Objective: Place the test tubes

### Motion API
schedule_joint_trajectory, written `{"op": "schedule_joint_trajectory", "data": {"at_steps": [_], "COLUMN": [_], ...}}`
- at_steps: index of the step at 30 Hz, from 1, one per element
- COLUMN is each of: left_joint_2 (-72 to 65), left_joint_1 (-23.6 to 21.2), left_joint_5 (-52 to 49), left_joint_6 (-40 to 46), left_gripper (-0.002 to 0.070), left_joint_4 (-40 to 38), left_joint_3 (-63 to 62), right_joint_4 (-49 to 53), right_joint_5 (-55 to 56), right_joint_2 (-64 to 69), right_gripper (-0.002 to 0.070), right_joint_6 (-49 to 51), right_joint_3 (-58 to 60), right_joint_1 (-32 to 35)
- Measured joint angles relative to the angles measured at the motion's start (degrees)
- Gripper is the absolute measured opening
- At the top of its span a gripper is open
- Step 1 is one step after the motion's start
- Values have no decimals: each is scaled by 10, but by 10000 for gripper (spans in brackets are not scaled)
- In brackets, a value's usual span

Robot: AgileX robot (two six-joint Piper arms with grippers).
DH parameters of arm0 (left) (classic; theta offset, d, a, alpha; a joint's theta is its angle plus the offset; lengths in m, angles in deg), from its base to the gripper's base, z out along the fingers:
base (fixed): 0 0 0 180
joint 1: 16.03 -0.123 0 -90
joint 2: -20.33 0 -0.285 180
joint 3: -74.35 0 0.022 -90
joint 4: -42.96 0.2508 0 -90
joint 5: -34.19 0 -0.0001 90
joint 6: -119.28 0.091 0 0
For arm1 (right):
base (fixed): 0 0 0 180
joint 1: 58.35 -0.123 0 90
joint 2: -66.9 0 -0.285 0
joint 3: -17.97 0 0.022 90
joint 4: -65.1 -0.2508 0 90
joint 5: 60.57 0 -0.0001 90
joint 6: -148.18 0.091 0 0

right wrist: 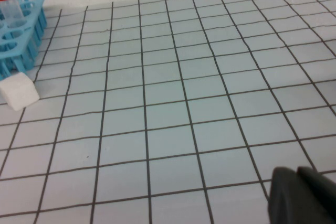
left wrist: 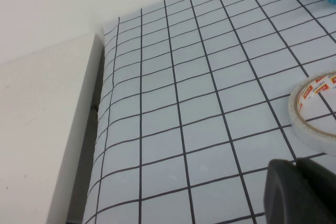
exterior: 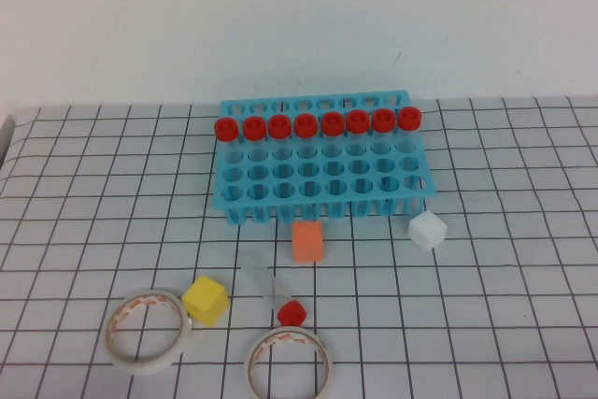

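A blue tube rack (exterior: 322,193) stands mid-table with a row of several red-capped test tubes (exterior: 318,125) upright in it. One loose clear test tube (exterior: 273,291) with a red cap lies flat in front of the rack, its cap toward the near edge. Neither arm shows in the high view. My left gripper (left wrist: 295,165) is shut and empty, low over the mat near a tape roll (left wrist: 314,111). My right gripper (right wrist: 296,172) is shut and empty, over bare mat well right of the rack's corner (right wrist: 21,30).
An orange cube (exterior: 307,241), a white cube (exterior: 427,230) and a yellow cube (exterior: 206,300) lie in front of the rack. Two tape rolls (exterior: 147,329) (exterior: 291,364) sit near the front edge. The mat's left edge (left wrist: 100,124) borders a white table.
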Motion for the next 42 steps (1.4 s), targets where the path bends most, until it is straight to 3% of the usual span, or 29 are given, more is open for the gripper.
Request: {"op": "schedule_joint_trajectory", "data": {"at_steps": [28,34,37,39,42], "left_joint_2": [0,0,0,0,0], "left_joint_1": [0,0,1,4,5], "left_joint_5": [0,4,22,39,60], "left_joint_6": [0,-9,-106,-188,-231], "left_gripper": [-1,-2,-2,-2,-2], "left_joint_4": [0,-10,-146,-282,-397], "left_joint_3": [0,0,0,0,0], "right_joint_4": [12,-46,-124,-185,-322], "right_joint_5": [0,1,1,2,2], "right_joint_2": [0,0,0,0,0], "right_gripper": [-1,-1,-1,-1,-1], "right_joint_6": [0,1,1,1,2], "right_joint_3": [0,0,0,0,3], "right_joint_1": [0,0,0,0,0]}}
